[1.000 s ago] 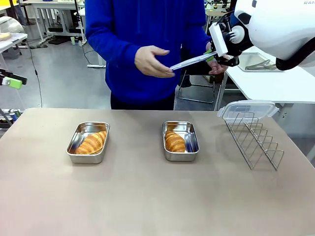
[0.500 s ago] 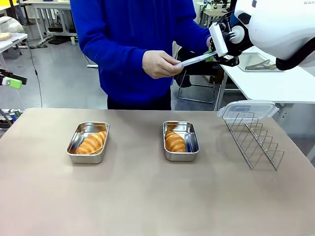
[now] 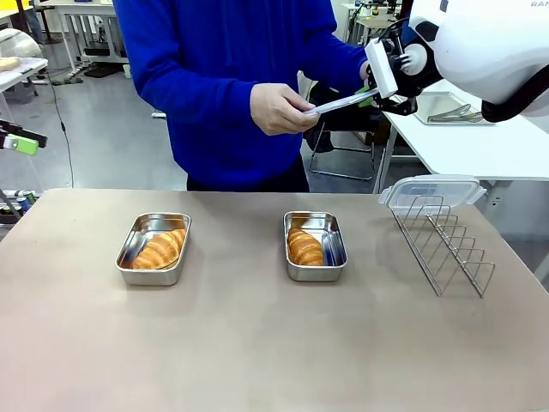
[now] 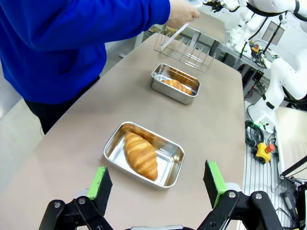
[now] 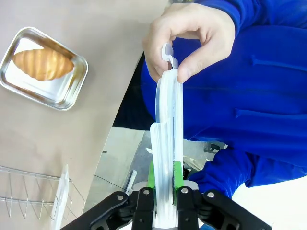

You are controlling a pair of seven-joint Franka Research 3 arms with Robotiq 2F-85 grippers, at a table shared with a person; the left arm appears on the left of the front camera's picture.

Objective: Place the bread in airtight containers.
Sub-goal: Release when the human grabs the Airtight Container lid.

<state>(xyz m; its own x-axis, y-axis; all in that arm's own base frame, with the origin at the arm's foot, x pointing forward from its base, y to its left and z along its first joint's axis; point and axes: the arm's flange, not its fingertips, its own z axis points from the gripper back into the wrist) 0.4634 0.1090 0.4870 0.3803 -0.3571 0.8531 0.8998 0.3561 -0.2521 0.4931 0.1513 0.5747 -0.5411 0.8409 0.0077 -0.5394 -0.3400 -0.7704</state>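
Two steel pans rest on the table, each holding a croissant: the left pan point(image 3: 129, 257) with its croissant point(image 3: 161, 249), and the right pan point(image 3: 333, 249) with its croissant point(image 3: 304, 247). High at the back right, my right gripper point(image 3: 371, 94) is shut on one end of a clear lid point(image 3: 339, 104). A person's hand point(image 3: 279, 109) pinches the lid's other end. In the right wrist view my right gripper point(image 5: 164, 175) clamps the lid point(image 5: 165, 120) edge-on, with the hand point(image 5: 187, 38) at its tip. My left gripper point(image 4: 157, 184) hangs open off to the left of the left pan point(image 4: 175, 158).
A wire rack point(image 3: 442, 240) stands at the table's right side, and a second clear lid point(image 3: 431, 190) rests on its far end. A metal tray point(image 3: 450, 107) lies on a white table behind. The person in blue stands at the far edge.
The person's hand has closed on the free end of the lid, and the person has shifted left. My right gripper has kept its place and its hold.
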